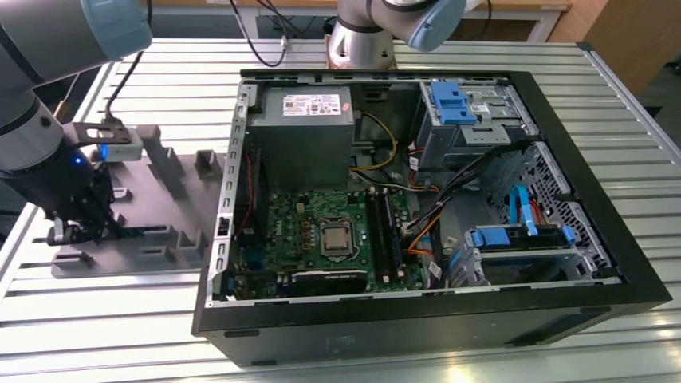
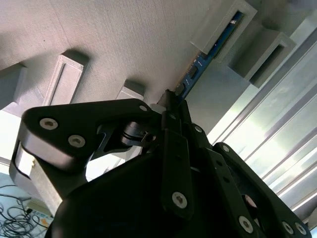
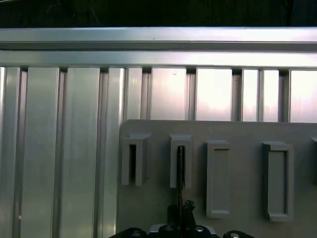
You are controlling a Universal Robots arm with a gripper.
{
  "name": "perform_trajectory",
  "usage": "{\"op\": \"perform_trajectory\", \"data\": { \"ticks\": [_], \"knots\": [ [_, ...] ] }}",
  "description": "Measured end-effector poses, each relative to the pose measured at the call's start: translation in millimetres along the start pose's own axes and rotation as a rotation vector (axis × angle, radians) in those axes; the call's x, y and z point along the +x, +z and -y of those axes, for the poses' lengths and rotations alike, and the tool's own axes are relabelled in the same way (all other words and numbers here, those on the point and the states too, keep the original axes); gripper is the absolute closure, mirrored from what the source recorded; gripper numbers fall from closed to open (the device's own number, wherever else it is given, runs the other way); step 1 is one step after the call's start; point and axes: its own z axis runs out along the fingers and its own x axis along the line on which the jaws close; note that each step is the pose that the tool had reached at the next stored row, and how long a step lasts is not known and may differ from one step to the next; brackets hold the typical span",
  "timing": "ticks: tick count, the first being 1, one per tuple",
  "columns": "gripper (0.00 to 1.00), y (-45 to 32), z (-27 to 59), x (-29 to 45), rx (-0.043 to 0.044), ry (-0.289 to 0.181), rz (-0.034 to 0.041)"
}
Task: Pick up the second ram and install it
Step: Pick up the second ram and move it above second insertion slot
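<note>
Two steps make up the task, and only the first, the pick-up, is in hand; installation is not begun. The gripper [image 2: 171, 96] is lowered onto the grey holder tray [image 2: 124, 39]. Its fingers are judged to be drawn together on the near end of the second ram [image 2: 202, 63], which is clamped edgewise between them. Beyond the fingertips, the blue stick is seated in a raised slotted block [image 2: 250, 11] of the tray and is not yet lifted. Neighbouring blocks [image 3: 218, 178] are ranged close beside the fingers. Well apart from the fingers, across the slatted table [image 1: 117, 311], the open computer case [image 1: 607, 167] is laid, with the motherboard [image 1: 309, 223] and its black memory slots [image 1: 385, 231] exposed among loose cables [image 1: 458, 183].
</note>
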Motion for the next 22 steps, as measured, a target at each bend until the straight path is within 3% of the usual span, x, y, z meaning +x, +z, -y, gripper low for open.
{"op": "perform_trajectory", "data": {
  "ticks": [2, 7, 16, 22],
  "knots": [
    [0.86, 0.0, 0.0, 0.0, 0.0006, -0.019, 0.0006],
    [0.86, 0.0, 0.0, 0.0, 0.0006, -0.018, 0.0005],
    [0.86, 0.6, 0.0, -0.5, -0.002, 0.058, -0.0019],
    [0.86, 0.4, 0.0, -0.7, -0.0024, 0.069, -0.0023]
  ]
}}
